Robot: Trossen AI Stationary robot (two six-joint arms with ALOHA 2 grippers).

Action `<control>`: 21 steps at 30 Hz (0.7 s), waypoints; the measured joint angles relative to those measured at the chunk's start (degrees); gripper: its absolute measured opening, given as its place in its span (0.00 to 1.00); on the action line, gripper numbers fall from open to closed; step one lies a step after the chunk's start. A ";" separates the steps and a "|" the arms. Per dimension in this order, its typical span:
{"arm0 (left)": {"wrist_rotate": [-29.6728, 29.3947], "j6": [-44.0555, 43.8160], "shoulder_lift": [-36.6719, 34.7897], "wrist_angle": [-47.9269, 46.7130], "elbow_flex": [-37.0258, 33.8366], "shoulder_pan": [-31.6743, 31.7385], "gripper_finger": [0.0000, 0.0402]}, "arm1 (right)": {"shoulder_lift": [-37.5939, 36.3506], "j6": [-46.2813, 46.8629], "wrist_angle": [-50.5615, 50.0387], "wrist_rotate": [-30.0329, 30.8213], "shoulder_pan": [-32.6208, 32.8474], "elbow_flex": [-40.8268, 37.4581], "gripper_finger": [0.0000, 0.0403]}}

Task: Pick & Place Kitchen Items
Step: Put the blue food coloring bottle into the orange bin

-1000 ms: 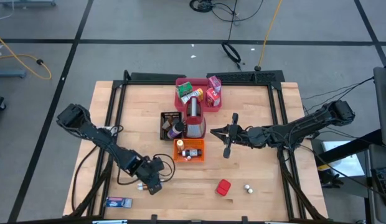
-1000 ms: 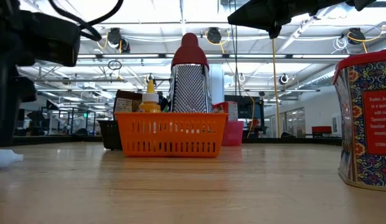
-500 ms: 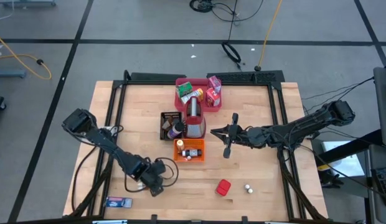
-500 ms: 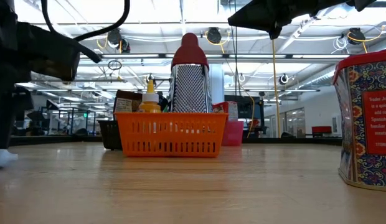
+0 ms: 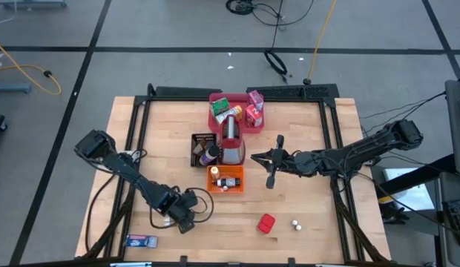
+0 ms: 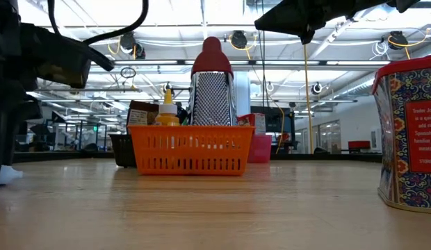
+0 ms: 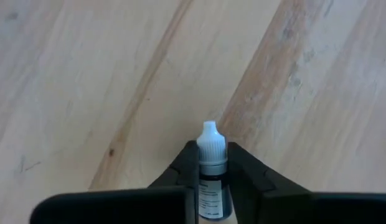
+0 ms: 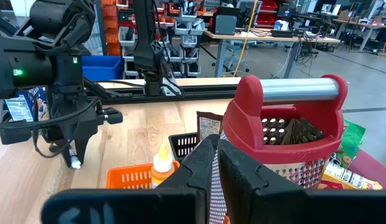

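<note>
My left gripper (image 5: 171, 220) is low over the near left of the table, shut on a small dropper bottle (image 7: 211, 171) with a white cap. My right gripper (image 5: 254, 157) hangs shut and empty above the table's middle, just right of the red-and-silver grater (image 5: 231, 141). Other kitchen items: cartons in the pink tray (image 5: 234, 111), small bottles in the orange basket (image 5: 225, 179), a red box (image 5: 266, 223), two tiny shakers (image 5: 296, 224) and a blue packet (image 5: 141, 240) lying on the table. My left gripper pinches the bottle's body (image 7: 211, 190) between its two fingers, which lie along the bottle. The white cap (image 7: 211, 138) sticks out past the fingertips. The fingers point down at the table, and the cap (image 8: 75, 163) is at the table top; whether it touches, I cannot tell.
A black basket (image 5: 202, 148) stands left of the grater. A patterned tin (image 6: 410, 132) shows close in the low view at the right. Bare wood lies around my left gripper and along the near edge.
My left arm has shifted slightly toward the table's right over the small bottle. My right arm has kept still.
</note>
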 joint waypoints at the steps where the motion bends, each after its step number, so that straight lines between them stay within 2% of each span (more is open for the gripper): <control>1: -0.47 0.96 0.16 -0.70 0.68 0.10 0.11 | 0.00 0.00 0.00 0.00 0.00 0.00 0.04; 11: -10.28 17.13 0.21 -6.79 11.22 3.84 0.10 | 0.00 0.00 -0.15 0.00 0.01 0.00 0.04; 21: -19.30 29.91 0.08 -6.82 18.80 12.44 0.10 | 0.00 0.01 -0.42 0.00 0.01 0.00 0.04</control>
